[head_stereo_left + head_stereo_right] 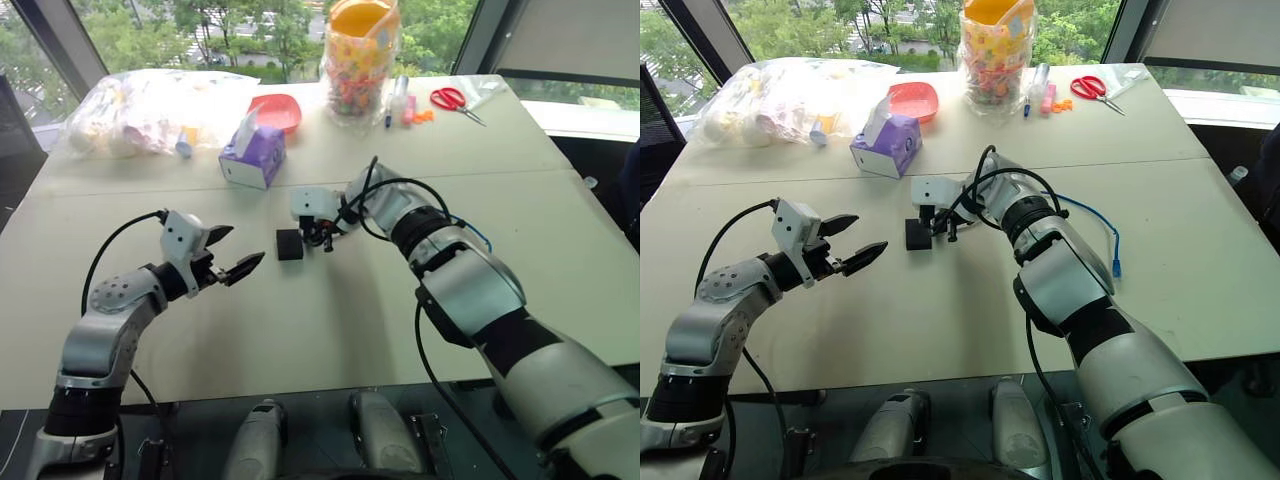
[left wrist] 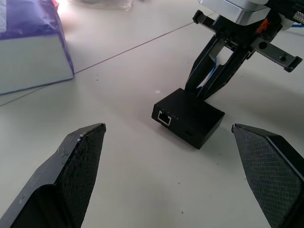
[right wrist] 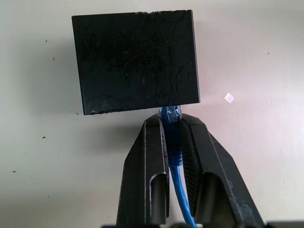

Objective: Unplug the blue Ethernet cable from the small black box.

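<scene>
The right gripper (image 3: 173, 137) is clenched on the plug end of the cable (image 3: 176, 175), right where it enters the box (image 3: 137, 61). So the grasp looks made and the pull is the step in hand. The plug is still seated, its blue boot touching the box's side.

The box sits flat near the middle of the desk (image 1: 300, 330), well in from every edge, with the right gripper just behind its plugged side. The left gripper (image 1: 232, 258) hangs released, jaws wide, near the box on the opposite side, facing a free port and touching nothing.

Next, I judge, the box needs holding: it is light and loose, so a bare pull would likely drag it along. The left gripper should close across the box before the right draws the plug straight back; any latch tab may need pressing.
</scene>
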`<state>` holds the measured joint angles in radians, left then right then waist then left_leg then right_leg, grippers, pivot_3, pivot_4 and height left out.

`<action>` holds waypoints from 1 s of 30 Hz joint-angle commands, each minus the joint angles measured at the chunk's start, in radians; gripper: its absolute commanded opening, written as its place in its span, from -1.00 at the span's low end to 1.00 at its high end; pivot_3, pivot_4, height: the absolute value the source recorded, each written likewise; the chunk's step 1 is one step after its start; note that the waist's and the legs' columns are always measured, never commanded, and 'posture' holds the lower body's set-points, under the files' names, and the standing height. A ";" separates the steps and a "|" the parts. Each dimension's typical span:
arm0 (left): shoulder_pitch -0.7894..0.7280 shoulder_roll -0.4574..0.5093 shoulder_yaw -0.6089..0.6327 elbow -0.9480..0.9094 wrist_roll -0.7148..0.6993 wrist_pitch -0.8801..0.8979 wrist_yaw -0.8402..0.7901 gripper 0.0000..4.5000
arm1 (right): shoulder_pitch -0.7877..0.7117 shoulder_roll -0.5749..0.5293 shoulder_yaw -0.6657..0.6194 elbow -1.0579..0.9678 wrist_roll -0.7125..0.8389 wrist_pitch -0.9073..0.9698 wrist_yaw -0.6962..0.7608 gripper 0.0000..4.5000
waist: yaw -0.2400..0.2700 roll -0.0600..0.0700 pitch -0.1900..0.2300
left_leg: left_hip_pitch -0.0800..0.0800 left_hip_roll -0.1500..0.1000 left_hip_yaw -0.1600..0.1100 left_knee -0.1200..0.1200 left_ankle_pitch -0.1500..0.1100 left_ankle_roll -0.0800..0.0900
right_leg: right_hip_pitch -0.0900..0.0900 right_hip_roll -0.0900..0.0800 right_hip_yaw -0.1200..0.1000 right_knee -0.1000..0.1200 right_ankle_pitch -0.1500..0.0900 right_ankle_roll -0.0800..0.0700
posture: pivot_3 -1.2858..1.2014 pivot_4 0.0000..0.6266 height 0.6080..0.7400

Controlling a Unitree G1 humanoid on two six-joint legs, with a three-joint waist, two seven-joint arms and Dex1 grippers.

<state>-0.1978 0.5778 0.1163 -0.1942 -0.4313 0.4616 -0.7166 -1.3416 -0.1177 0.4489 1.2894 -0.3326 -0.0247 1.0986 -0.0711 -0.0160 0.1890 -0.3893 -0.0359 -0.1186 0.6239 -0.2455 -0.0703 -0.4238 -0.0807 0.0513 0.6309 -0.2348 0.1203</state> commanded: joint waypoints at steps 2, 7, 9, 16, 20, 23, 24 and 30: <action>-0.078 0.045 0.024 0.011 -0.086 0.109 -0.063 1.00 | 0.092 -0.119 0.052 -0.164 -0.106 -0.229 -0.197 -0.99 | 0.004 0.000 0.000 | 0.000 0.000 0.000 0.001 0.000 0.000 | 0.000 0.000 0.000 0.001 0.000 0.000 | 0.03 -0.52 1.00; -0.161 0.052 0.011 0.057 -0.139 0.193 -0.104 1.00 | 0.264 -0.257 -0.007 -0.499 -0.107 -0.373 -0.351 -0.99 | 0.010 0.000 0.000 | -0.001 -0.001 -0.001 0.005 0.000 0.000 | 0.003 -0.001 0.000 0.000 0.000 0.000 | 0.03 -0.52 1.00; -0.222 0.041 -0.014 0.090 -0.163 0.233 -0.135 1.00 | 0.394 -0.327 -0.048 -0.748 -0.127 -0.386 -0.423 -0.99 | 0.009 -0.001 0.000 | -0.002 -0.001 -0.001 0.004 0.000 0.000 | 0.002 -0.001 0.000 0.000 0.000 0.000 | 0.03 -0.52 1.00; -0.395 0.019 -0.054 0.192 -0.235 0.362 -0.233 1.00 | 0.663 -0.362 -0.092 -1.262 -0.219 -0.305 -0.521 -0.99 | -0.003 -0.001 0.000 | -0.002 -0.001 0.001 0.005 0.000 0.000 | 0.000 0.000 0.001 0.001 0.000 0.001 | 0.03 -0.52 1.00; -0.464 0.008 -0.091 0.240 -0.228 0.369 -0.287 1.00 | 0.683 -0.345 -0.099 -1.333 -0.240 -0.235 -0.527 -0.99 | 0.004 -0.002 0.000 | -0.001 0.000 0.000 0.006 0.001 0.000 | 0.001 0.000 0.001 0.001 0.000 0.001 | 0.03 -0.52 1.00; -0.484 0.006 -0.104 0.258 -0.223 0.364 -0.309 1.00 | 0.679 -0.347 -0.098 -1.345 -0.247 -0.210 -0.524 -0.99 | 0.010 -0.002 0.000 | -0.001 -0.001 0.000 0.007 0.001 0.000 | 0.003 0.000 0.001 0.000 0.000 0.001 | 0.03 -0.52 1.00; -0.487 0.007 -0.107 0.263 -0.219 0.359 -0.315 1.00 | 0.675 -0.346 -0.099 -1.347 -0.247 -0.203 -0.525 -0.99 | 0.011 -0.003 0.000 | -0.001 -0.001 0.000 0.007 0.001 0.000 | 0.003 0.000 0.001 0.000 0.000 0.001 | 0.03 -0.52 1.00; -0.488 0.004 -0.118 0.272 -0.188 0.323 -0.328 0.40 | 0.671 -0.344 -0.101 -1.377 -0.232 -0.177 -0.512 -1.00 | 0.014 -0.002 0.000 | -0.001 -0.001 0.000 0.006 0.001 0.000 | 0.003 0.000 0.001 0.000 0.000 0.001 | 0.03 -0.52 1.00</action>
<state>-0.6698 0.5775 -0.0065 0.0950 -0.6265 0.8075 -1.0317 -0.6552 -0.4634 0.3763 -0.0353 -0.5817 -0.2031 0.5887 -0.0566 -0.0185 0.1894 -0.3908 -0.0365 -0.1185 0.6301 -0.2450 -0.0706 -0.4211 -0.0809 0.0520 0.6307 -0.2351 0.1211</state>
